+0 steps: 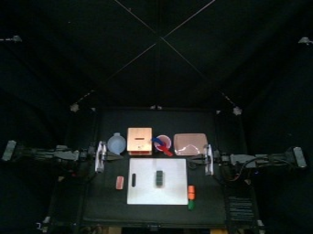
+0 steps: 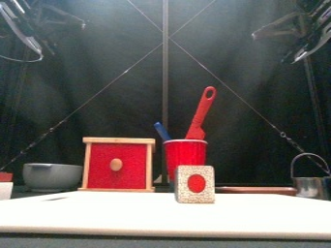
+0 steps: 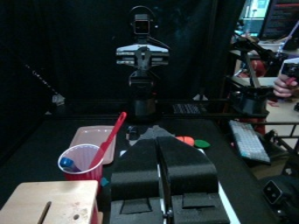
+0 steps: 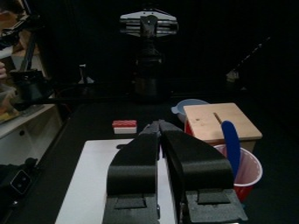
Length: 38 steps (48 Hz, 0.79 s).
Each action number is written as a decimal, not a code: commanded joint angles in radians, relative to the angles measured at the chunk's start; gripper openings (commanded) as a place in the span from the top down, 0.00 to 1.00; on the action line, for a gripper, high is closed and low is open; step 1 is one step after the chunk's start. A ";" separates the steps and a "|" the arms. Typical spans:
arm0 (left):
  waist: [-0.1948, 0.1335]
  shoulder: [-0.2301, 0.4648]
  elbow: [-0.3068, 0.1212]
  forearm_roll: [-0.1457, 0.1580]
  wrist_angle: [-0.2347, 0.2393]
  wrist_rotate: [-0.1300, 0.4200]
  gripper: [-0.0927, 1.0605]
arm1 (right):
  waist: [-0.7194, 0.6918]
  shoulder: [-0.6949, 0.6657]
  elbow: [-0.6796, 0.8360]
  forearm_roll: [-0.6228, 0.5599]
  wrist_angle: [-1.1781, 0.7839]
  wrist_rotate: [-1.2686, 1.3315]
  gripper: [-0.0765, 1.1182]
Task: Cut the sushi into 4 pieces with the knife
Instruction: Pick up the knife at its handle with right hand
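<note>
Dark green toy sushi roll (image 1: 160,175) lies near the middle of the flat white cutting board (image 1: 142,188). Round red cup (image 1: 163,143) with a red toy knife (image 2: 202,111) and a blue toy knife (image 2: 161,131) stands just behind the board. Left gripper (image 3: 163,147) sits off the board's back-left corner, right gripper (image 4: 163,131) off its back-right corner. Both have jaws together, holding nothing.

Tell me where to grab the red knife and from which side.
Take the red knife by the upper end that sticks out above the rim of the red cup, coming down from above. It stands in the cup leaning right, clear of the shorter blue knife, so that end is free.
</note>
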 commanded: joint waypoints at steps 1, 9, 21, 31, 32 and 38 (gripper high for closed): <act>0.002 0.051 -0.005 0.000 -0.020 -0.002 0.95 | -0.008 0.037 -0.031 0.009 -0.005 0.009 0.94; 0.003 0.140 -0.014 0.000 -0.077 0.002 0.92 | -0.040 0.232 -0.164 0.080 0.041 0.025 0.90; 0.008 0.189 -0.011 0.002 -0.106 0.003 0.91 | -0.101 0.512 -0.509 0.029 0.485 0.023 0.70; 0.006 0.189 -0.002 0.000 -0.104 0.002 0.91 | -0.101 0.623 -0.687 -0.043 0.758 0.025 0.10; 0.008 0.189 -0.002 0.000 -0.106 0.002 0.91 | -0.098 0.632 -0.699 -0.049 0.782 0.025 0.05; 0.008 0.189 0.002 0.000 -0.104 0.002 0.91 | -0.091 0.686 -0.769 -0.089 0.940 0.020 0.08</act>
